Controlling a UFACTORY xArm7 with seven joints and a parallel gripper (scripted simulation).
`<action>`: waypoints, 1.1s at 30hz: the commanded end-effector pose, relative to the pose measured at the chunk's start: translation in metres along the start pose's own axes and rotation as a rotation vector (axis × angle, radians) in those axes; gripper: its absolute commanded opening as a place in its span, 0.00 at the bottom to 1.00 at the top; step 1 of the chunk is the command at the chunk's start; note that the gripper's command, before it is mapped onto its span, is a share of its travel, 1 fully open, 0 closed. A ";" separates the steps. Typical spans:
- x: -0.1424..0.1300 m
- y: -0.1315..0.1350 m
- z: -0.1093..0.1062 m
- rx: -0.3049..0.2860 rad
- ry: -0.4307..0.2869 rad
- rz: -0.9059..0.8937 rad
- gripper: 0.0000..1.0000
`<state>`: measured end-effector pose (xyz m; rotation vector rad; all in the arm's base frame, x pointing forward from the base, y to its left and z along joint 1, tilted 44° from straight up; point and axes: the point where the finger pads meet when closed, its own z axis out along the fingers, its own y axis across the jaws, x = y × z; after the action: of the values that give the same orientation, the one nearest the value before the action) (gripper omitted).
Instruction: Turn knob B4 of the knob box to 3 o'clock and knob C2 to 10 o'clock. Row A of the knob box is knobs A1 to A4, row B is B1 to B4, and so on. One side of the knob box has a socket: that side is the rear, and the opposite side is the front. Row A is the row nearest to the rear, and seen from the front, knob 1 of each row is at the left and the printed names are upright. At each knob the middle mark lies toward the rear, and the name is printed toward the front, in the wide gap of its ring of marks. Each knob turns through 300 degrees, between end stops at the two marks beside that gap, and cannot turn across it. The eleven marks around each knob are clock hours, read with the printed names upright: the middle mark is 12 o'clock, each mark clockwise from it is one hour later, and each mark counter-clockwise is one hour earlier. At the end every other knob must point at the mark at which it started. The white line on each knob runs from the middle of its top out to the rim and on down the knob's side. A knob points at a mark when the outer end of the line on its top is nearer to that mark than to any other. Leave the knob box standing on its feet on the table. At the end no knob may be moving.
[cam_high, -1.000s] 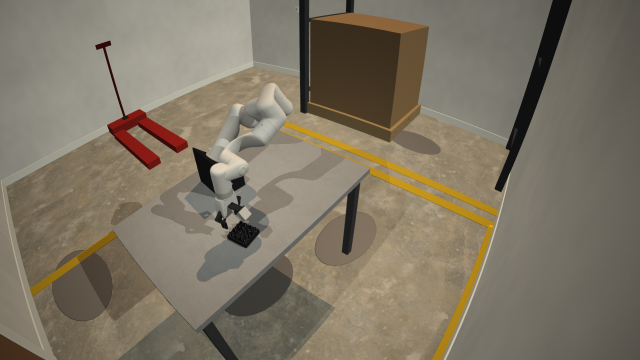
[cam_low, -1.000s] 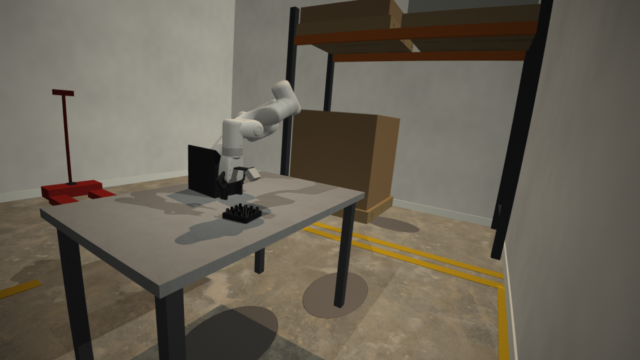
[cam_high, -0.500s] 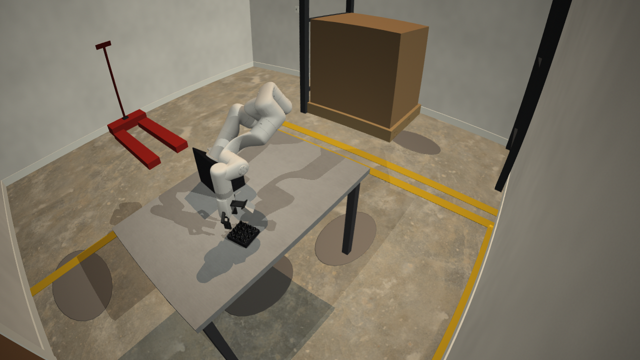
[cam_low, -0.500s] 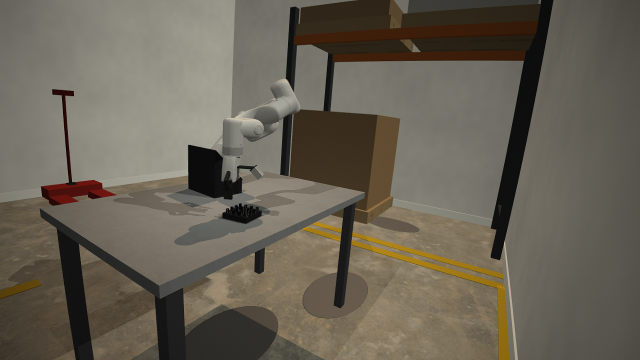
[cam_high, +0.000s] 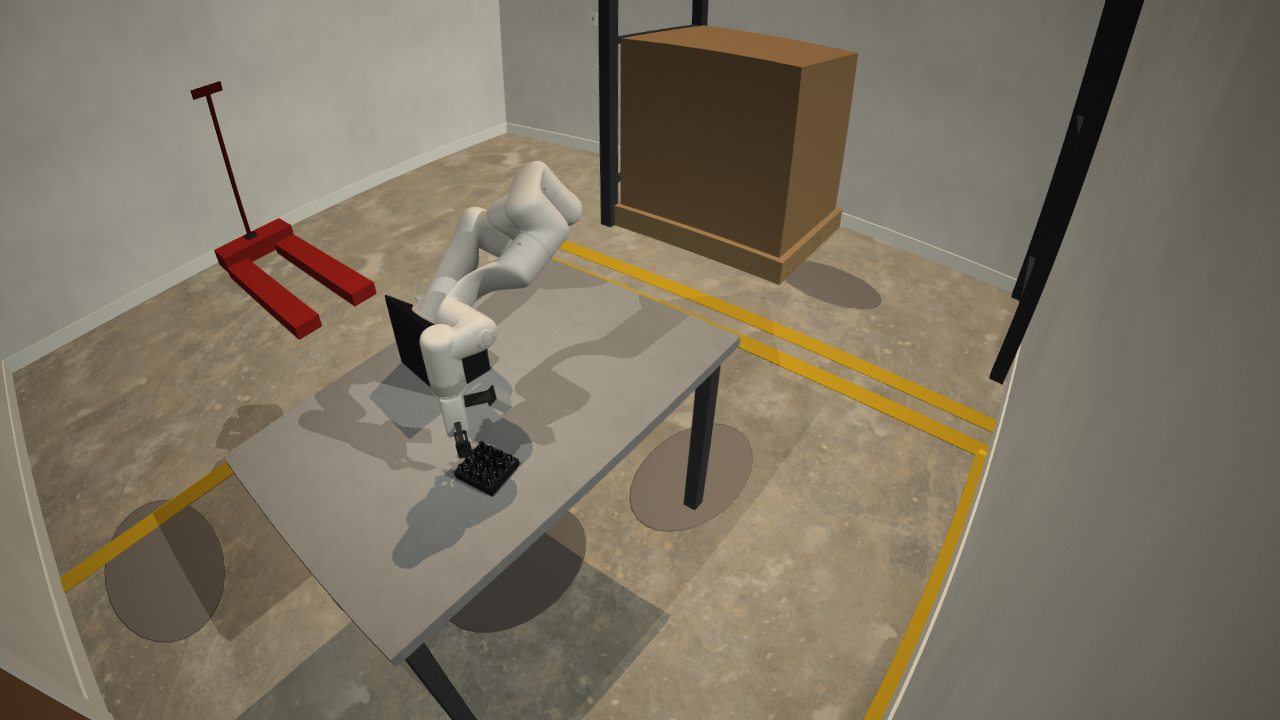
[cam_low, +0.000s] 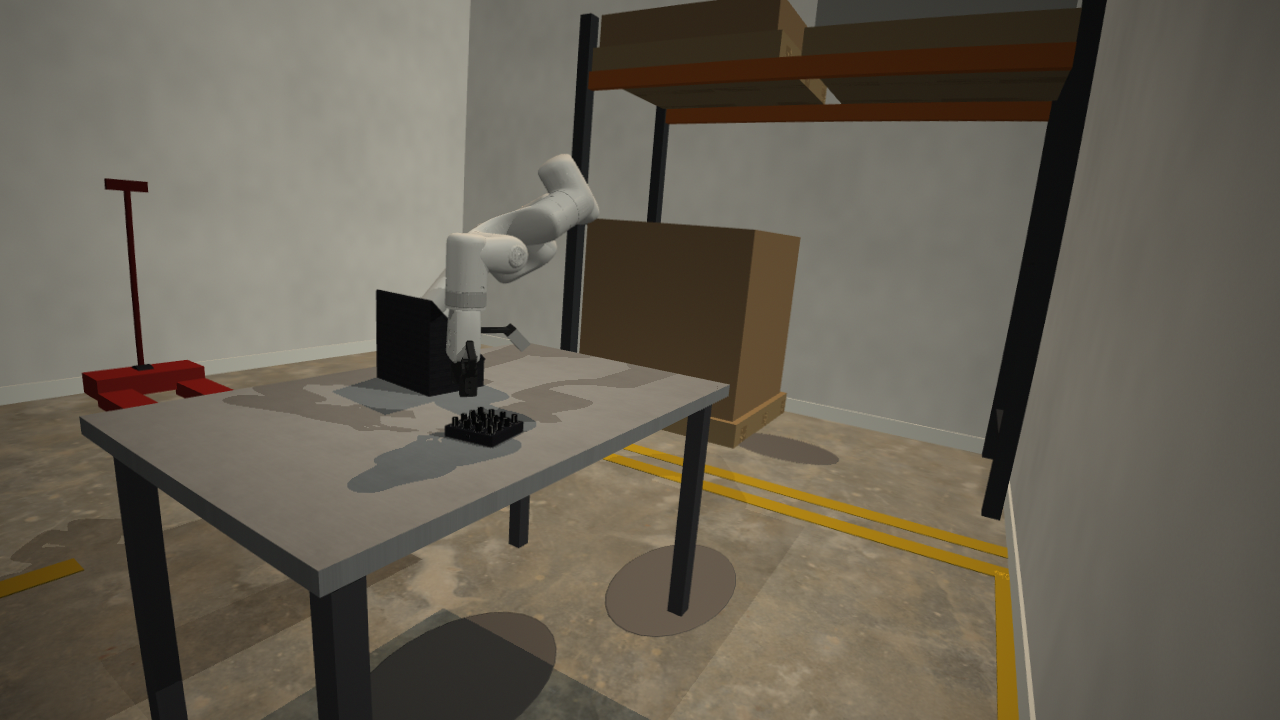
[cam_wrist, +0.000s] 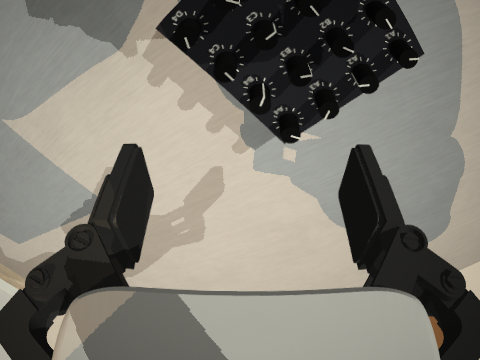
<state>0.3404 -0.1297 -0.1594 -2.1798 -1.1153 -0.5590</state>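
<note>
The black knob box (cam_high: 486, 463) (cam_low: 484, 427) (cam_wrist: 294, 40) stands on its feet on the grey table (cam_high: 358, 519) (cam_low: 268, 465). In the wrist view it lies at the top, turned at an angle, with its printed names upside down. My gripper (cam_high: 460, 440) (cam_low: 468, 383) (cam_wrist: 246, 168) is open and empty. It hangs a little above the table just beside the box, touching no knob.
A black upright panel (cam_high: 407, 335) (cam_low: 407, 344) stands on the table behind the arm. A large brown crate (cam_high: 733, 143) (cam_low: 689, 313), a black rack (cam_low: 1038, 268) and a red pallet jack (cam_high: 286, 277) stand on the floor away from the table.
</note>
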 end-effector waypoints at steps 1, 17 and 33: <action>-0.001 0.002 -0.004 -0.010 0.002 -0.156 1.00; 0.000 0.006 -0.010 -0.014 -0.003 -0.592 1.00; 0.000 0.008 -0.014 -0.017 -0.006 -0.788 0.19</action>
<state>0.3457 -0.1403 -0.1530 -1.6857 -1.9711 -0.8814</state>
